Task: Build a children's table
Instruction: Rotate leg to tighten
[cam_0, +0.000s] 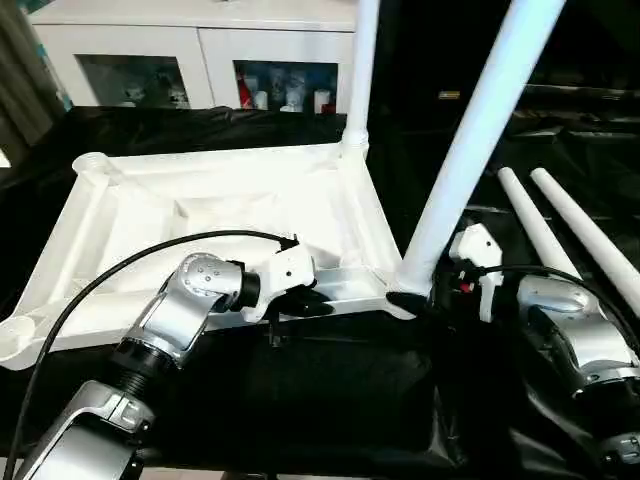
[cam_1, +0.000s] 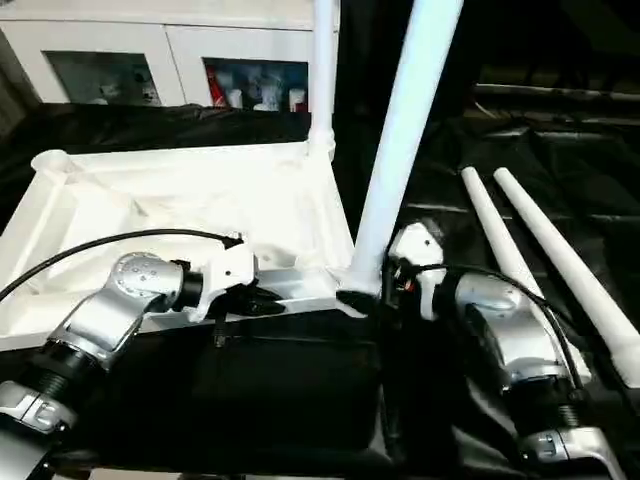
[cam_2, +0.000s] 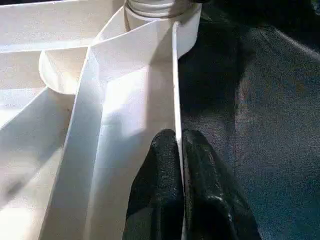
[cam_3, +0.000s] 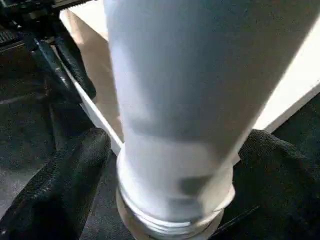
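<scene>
The left gripper (cam_2: 181, 165) pinches the near rim of the upturned tabletop (cam_0: 230, 215) to steady it, while the right gripper (cam_3: 170, 170), fingers spread wide, straddles the near-corner leg (cam_0: 470, 150) (two spare legs (cam_0: 575, 230) lie well clear on the black-draped work table (cam_0: 330, 390)).

White tabletop (cam_0: 215, 215) inverted, two legs (cam_0: 480, 130) socketed, two loose (cam_0: 575, 225).

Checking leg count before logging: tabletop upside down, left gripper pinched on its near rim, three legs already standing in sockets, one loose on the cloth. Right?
Not quite: two legs stand in sockets, the far leg and the near leg, and two loose legs lie on the black cloth, as the left eye view shows. The tabletop is upside down, and the left gripper pinches its near rim.
</scene>
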